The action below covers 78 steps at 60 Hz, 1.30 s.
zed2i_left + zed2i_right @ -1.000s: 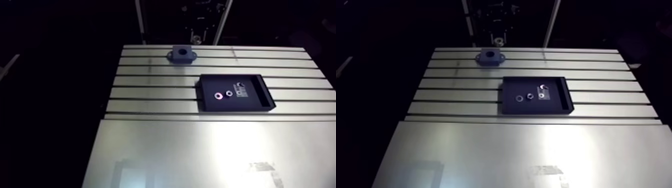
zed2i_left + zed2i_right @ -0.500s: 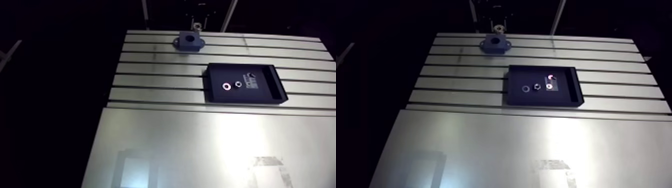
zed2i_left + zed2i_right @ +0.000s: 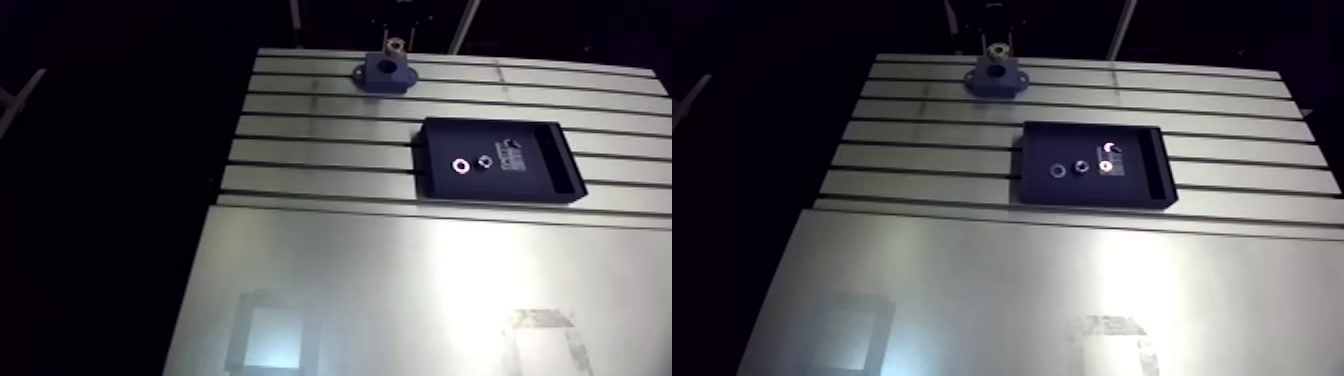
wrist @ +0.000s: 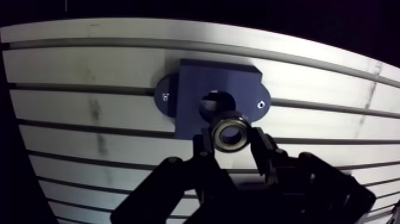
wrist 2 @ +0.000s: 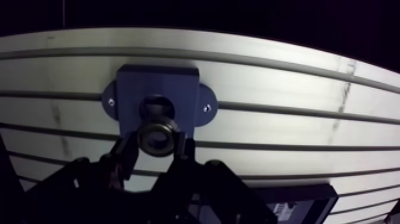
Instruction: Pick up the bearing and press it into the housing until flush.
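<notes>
The bearing (image 4: 230, 134) hides part of the housing (image 4: 196, 83) bore — tray (image 3: 545, 178) parts (image 3: 485, 161) indistinct.

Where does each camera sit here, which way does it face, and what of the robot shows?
Arm view: on the upper link, looking down along the slotted aluminium table to the dark blue flanged housing at its far edge and the black rectangular tray; only the gripper shows, small, above the housing.
Wrist view: on the wrist, looking down past the gripper's two fingers, shut on the steel ring bearing before the housing's bore.
Shared: housing, bearing, gripper, table.
</notes>
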Tool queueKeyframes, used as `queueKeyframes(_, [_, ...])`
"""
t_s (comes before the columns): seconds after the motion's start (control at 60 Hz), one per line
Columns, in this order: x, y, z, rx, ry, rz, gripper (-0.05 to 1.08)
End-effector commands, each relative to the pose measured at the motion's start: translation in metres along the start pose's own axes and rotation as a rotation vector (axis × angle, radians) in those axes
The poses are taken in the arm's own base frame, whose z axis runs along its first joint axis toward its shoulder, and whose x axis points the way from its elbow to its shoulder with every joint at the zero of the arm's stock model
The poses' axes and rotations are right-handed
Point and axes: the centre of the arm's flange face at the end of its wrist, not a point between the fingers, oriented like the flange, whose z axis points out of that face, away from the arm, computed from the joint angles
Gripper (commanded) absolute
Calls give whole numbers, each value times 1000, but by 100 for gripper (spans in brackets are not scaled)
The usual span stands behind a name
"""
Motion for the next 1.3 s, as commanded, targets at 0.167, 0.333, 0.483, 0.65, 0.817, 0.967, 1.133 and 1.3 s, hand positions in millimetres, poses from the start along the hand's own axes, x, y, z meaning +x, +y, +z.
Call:
queueKeyframes(0.167, [6, -10, 12, -1, 17, 13, 58])
queueKeyframes(0.333, [6, -10, 14, -7, 13, 13, 58])
queueKeyframes(0.483, [7, -9, 16, -10, 10, 12, 58])
queueKeyframes(0.65, [8, -9, 20, -10, 6, 11, 58])
queueKeyframes(0.817, [8, -10, 24, -10, 1, 11, 58])
queueKeyframes(0.967, [8, -10, 26, -10, -1, 11, 58])
queueKeyframes(1.133, [8, -9, 27, -11, -2, 11, 58])
queueKeyframes(1.3, [9, -10, 31, -11, -8, 9, 58])
